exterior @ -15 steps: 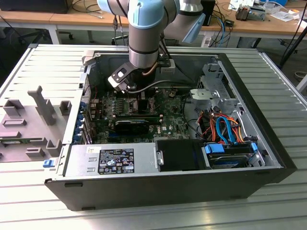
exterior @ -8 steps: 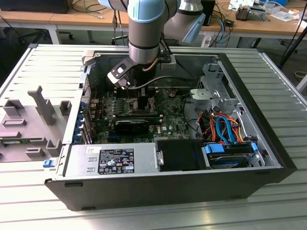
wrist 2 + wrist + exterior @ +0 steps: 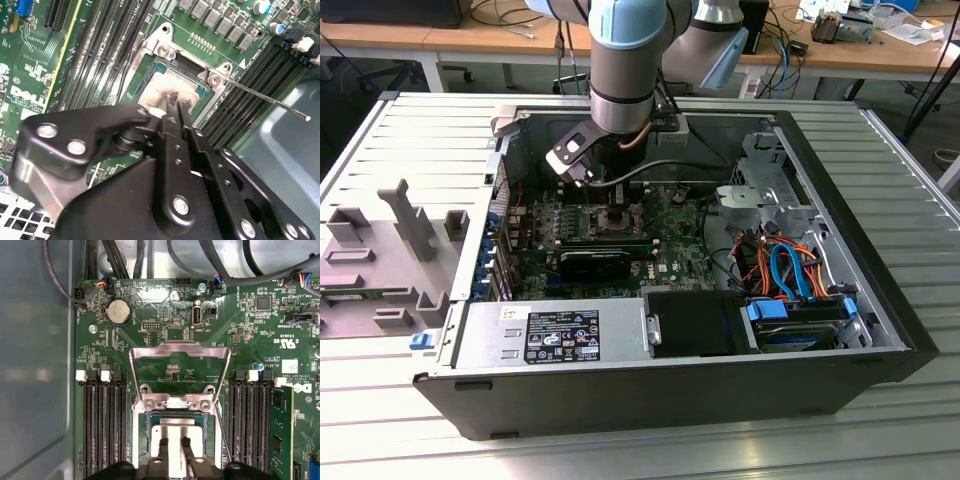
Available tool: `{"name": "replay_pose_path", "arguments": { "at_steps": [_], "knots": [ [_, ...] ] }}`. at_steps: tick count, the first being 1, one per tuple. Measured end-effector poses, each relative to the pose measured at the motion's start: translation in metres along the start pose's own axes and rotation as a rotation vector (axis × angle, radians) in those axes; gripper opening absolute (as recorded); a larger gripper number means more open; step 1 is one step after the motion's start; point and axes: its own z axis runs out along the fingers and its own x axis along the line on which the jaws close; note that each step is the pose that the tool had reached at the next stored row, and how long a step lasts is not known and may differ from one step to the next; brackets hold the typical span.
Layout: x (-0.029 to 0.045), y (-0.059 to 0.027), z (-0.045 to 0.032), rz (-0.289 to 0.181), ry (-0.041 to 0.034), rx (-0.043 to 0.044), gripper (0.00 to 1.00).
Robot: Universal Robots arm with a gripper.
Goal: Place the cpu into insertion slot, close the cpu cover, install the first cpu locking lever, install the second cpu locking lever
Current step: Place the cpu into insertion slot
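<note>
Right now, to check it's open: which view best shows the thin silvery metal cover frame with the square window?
The first wrist view: the cpu cover is swung open, whole window visible. The second wrist view catches its hinge end; in the exterior view it is too small to tell.

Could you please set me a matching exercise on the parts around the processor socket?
Things:
1 cpu
2 cpu cover
3 locking lever
4 coin battery

States:
A swung open
B round and silvery
C lying in the insertion slot under the tool
D thin rod sticking out

Pairs: 1-C, 2-A, 3-D, 4-B.
</note>
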Motion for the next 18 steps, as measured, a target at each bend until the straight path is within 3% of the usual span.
{"name": "replay_pose_path", "arguments": {
  "at_steps": [1,6,18],
  "knots": [
    [0.0000,0.0003,-0.0008,0.000,0.0009,0.0007,0.11],
    [0.0002,0.0007,-0.0070,0.000,0.0081,0.0005,0.11],
    [0.0008,0.0005,-0.0271,-0.001,0.0493,0.0002,0.11]
  ]
}}
